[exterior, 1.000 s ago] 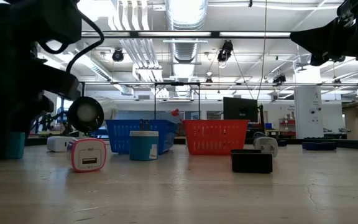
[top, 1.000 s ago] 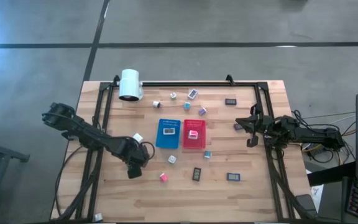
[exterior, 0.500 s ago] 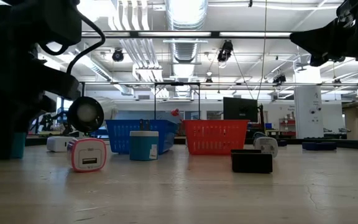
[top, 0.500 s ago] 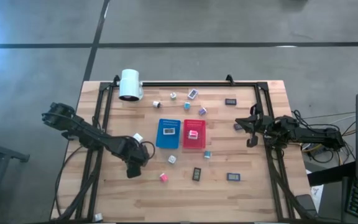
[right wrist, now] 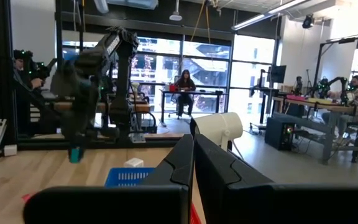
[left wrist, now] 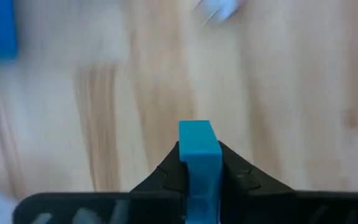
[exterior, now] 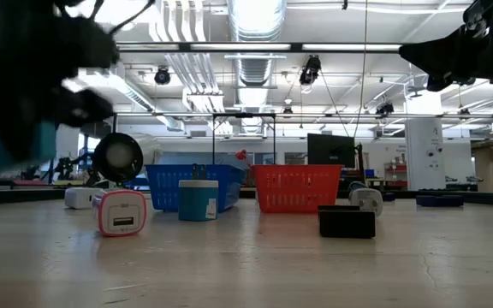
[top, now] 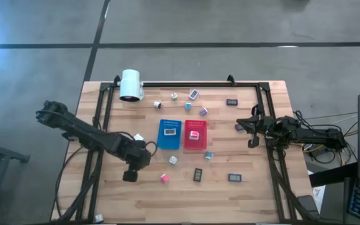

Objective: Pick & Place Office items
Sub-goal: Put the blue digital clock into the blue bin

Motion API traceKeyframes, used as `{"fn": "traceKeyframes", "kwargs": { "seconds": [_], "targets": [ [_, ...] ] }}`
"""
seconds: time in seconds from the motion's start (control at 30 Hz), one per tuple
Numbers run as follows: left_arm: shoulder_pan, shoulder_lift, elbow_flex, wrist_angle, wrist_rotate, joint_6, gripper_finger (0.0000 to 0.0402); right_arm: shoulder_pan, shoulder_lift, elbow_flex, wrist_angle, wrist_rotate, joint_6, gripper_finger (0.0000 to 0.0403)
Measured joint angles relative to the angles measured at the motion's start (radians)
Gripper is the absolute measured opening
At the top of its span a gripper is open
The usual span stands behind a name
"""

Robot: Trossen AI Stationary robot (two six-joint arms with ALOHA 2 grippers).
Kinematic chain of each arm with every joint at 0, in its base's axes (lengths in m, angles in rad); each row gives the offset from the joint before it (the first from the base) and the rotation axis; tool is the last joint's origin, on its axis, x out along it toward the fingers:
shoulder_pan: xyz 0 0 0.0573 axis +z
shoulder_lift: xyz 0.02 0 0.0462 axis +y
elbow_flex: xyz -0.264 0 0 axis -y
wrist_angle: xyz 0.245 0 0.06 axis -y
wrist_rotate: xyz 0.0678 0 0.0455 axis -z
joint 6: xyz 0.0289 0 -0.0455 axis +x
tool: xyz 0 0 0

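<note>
Left gripper (left wrist: 201,171) clamps upright teal cube (left wrist: 199,149)

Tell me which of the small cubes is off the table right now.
The teal cube pinched in the left claw, lifted clear of the wood near the table's left front. The others, like the pink cube, sit on the table or in the trays.

Teal cube (left wrist: 199,149) clamped upright between the fingers, off the table; pink cube (top: 194,134) in red tray.
</note>
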State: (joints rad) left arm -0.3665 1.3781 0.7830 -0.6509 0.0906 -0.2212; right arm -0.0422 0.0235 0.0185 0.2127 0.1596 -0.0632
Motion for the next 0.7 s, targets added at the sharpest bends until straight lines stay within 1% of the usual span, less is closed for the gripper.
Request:
{"fn": "traceKeyframes", "kwargs": {
  "seconds": [0.13,0.27,0.4,0.5,0.63,0.7],
  "targets": [
    [0.029,-0.115,-0.002,0.061,-0.005,0.124,0.0047,0.0,0.0,0.0,0.0,0.0,0.0,0.0008],
    [0.072,-0.242,-0.003,0.113,-0.027,0.2,0.0047,0.0,0.0,0.0,0.0,0.0,0.0,0.0008],
    [0.111,-0.364,-0.006,0.153,-0.027,0.276,0.0047,0.0,0.0,0.0,0.0,0.0,0.0,0.0008],
    [0.145,-0.455,-0.033,0.218,-0.035,0.326,0.0047,0.0,0.0,0.0,0.0,0.0,0.0,0.0008],
    [0.192,-0.581,-0.108,0.337,-0.13,0.353,0.0047,0.0,0.0,0.0,0.0,0.0,0.0,0.0008],
    [0.222,-0.645,-0.156,0.381,-0.152,0.352,0.005,0.0,0.0,0.0,0.001,0.0,0.0,0.0008]
  ]
}}
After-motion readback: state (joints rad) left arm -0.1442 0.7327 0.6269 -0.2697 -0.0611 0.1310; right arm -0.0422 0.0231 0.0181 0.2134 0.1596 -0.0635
